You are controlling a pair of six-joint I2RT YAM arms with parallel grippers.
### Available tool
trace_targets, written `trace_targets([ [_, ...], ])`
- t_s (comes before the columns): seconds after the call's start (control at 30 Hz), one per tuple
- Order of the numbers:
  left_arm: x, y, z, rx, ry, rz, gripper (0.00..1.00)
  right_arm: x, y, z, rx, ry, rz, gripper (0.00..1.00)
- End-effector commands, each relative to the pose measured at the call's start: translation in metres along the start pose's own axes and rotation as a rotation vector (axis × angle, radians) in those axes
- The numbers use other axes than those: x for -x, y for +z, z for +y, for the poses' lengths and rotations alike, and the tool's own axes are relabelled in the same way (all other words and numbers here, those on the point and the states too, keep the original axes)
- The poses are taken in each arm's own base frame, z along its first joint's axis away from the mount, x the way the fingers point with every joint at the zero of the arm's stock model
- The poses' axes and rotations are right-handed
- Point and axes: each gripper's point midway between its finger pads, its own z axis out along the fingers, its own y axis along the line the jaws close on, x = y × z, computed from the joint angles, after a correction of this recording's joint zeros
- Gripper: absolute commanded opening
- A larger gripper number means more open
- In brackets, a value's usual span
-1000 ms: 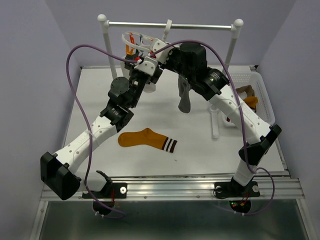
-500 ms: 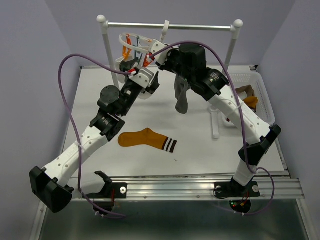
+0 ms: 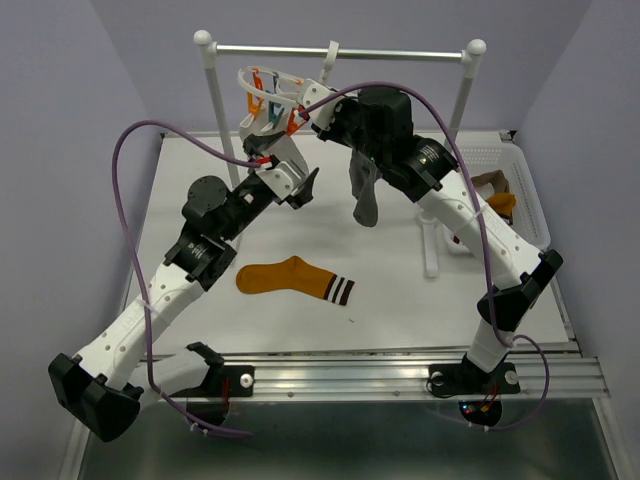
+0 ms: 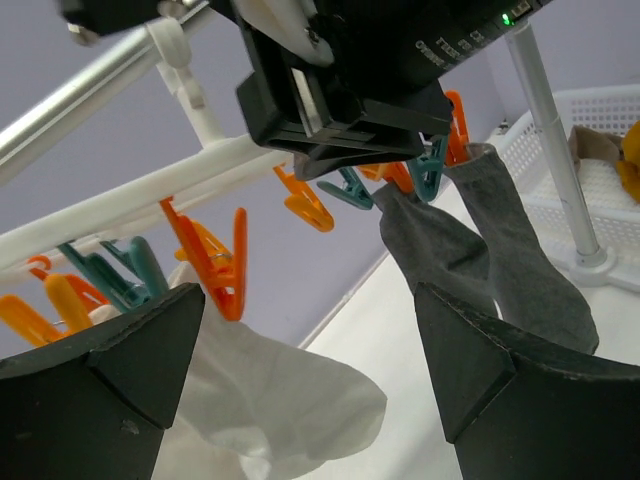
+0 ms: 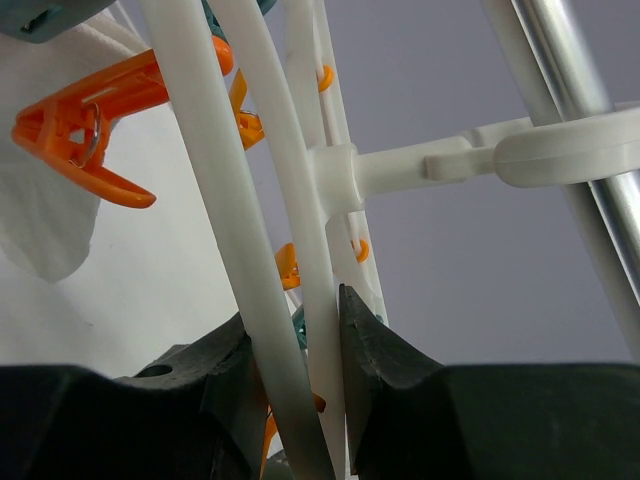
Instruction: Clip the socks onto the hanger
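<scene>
Three views logged | top: hanger (image 3: 268, 95) hooked on the rail (image 3: 400, 52), grey sock (image 3: 365, 195) dangling from it, mustard sock (image 3: 295, 278) flat on the desk (image 3: 400, 290) | left wrist: left pincer (image 4: 307, 300) gaped wide, holding nothing, white sock (image 4: 270, 390) hanging under the clips just ahead | right wrist: right pincer (image 5: 300, 340) clamped on the hanger's white ring.

smooth plastic hanger (image 5: 222, 200), matt cloth socks (image 4: 520, 260) (finely knit), shiny metal rail (image 3: 400, 52).
</scene>
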Motion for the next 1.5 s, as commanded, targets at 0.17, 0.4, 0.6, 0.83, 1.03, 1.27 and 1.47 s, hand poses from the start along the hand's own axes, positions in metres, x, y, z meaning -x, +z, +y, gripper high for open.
trace_targets([
  [0.17,0.019,-0.002,0.021,-0.016,-0.004,-0.091,0.99,0.017,-0.02,-0.014,-0.023,0.03,-0.06,0.23],
  [0.4,0.024,0.008,0.026,-0.025,0.006,-0.109,0.99,0.017,-0.018,-0.015,-0.032,0.031,-0.06,0.22],
  [0.6,0.02,0.012,0.038,0.049,-0.01,-0.112,0.99,0.017,-0.018,-0.015,-0.032,0.036,-0.062,0.22],
  [0.83,0.021,0.019,0.052,0.12,-0.012,-0.123,0.99,0.021,-0.019,-0.013,-0.019,0.049,-0.083,0.22],
  [1.03,0.02,0.029,0.057,0.146,-0.023,-0.145,0.99,0.024,-0.018,-0.012,-0.011,0.054,-0.094,0.22],
  [1.27,0.024,0.031,0.064,0.189,-0.029,-0.183,0.99,0.022,-0.016,-0.009,-0.003,0.057,-0.092,0.22],
  [1.47,0.034,0.032,0.073,0.229,-0.055,-0.224,0.93,0.024,-0.013,-0.005,0.011,0.068,-0.101,0.22],
])
